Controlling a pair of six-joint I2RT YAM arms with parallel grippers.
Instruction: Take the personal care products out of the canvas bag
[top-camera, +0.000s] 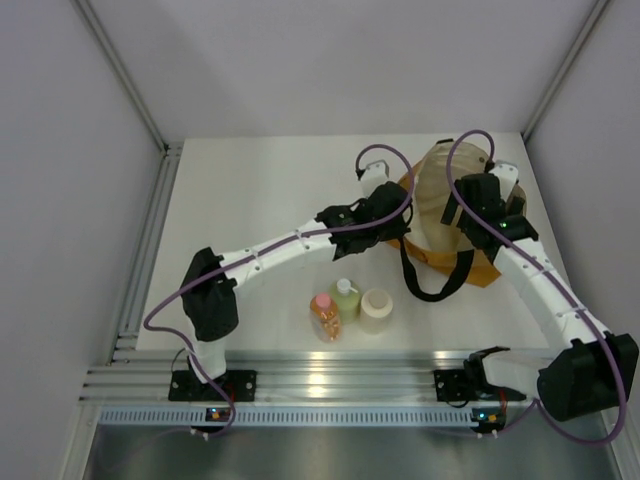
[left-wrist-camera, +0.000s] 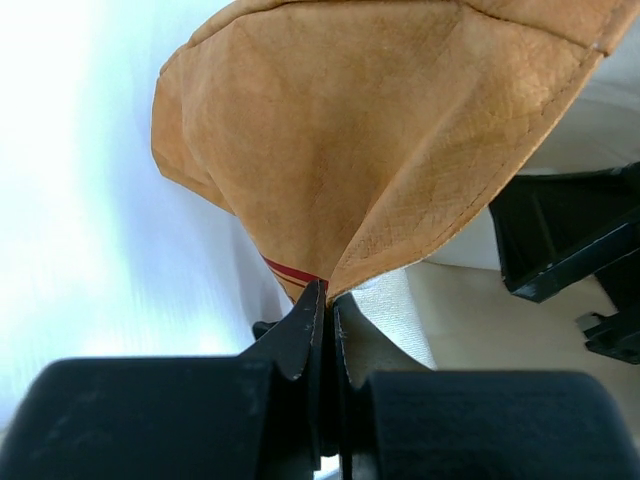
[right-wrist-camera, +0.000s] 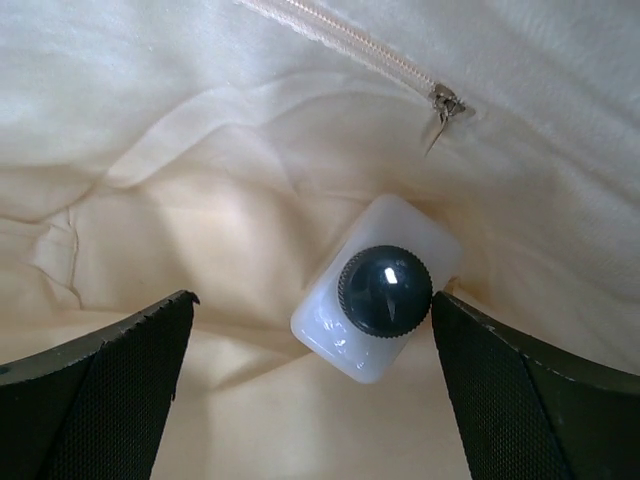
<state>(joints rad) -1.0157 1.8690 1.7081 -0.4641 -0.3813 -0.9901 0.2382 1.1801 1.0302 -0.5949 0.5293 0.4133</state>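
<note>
Closest in, the left claw (left-wrist-camera: 325, 300) is clenched on a pinch of the bag (left-wrist-camera: 380, 130). Its two fingertips meet with the tan cloth and a sliver of cream lining caught between them, and the cloth fans up and away from the pinch. I judge this grip is there to lift the rim and hold the mouth agape, so the other arm has room to work inside.

On the bench (top-camera: 250, 200), in front of the bag and between the two arms, three products already stand out in the open. From left to right they are the orange bottle (top-camera: 324, 315), the green bottle (top-camera: 346, 298) just behind it, and the cream bottle (top-camera: 377, 309), all upright and close together. They sit well apart from the bag, probably so that they do not get in the way of further reaching. A black handle (top-camera: 430, 285) loops out from the bag onto the bench toward them.

Further right, the right claw (right-wrist-camera: 312, 297) is down inside the bag, released and spread wide. The last product, the black-capped bottle (right-wrist-camera: 378, 290), lies on the lining with its cap facing the claw, below a zip (right-wrist-camera: 440, 100). It sits between the fingers but off-centre — the cap is just beside the right finger, perhaps touching, and well apart from the left one.

Three of the four are out, so the task is near its end. Nudging the claw sideways to centre it before closing would help, since a squeeze from this offset could push the smooth bottle aside or snag lining.
</note>
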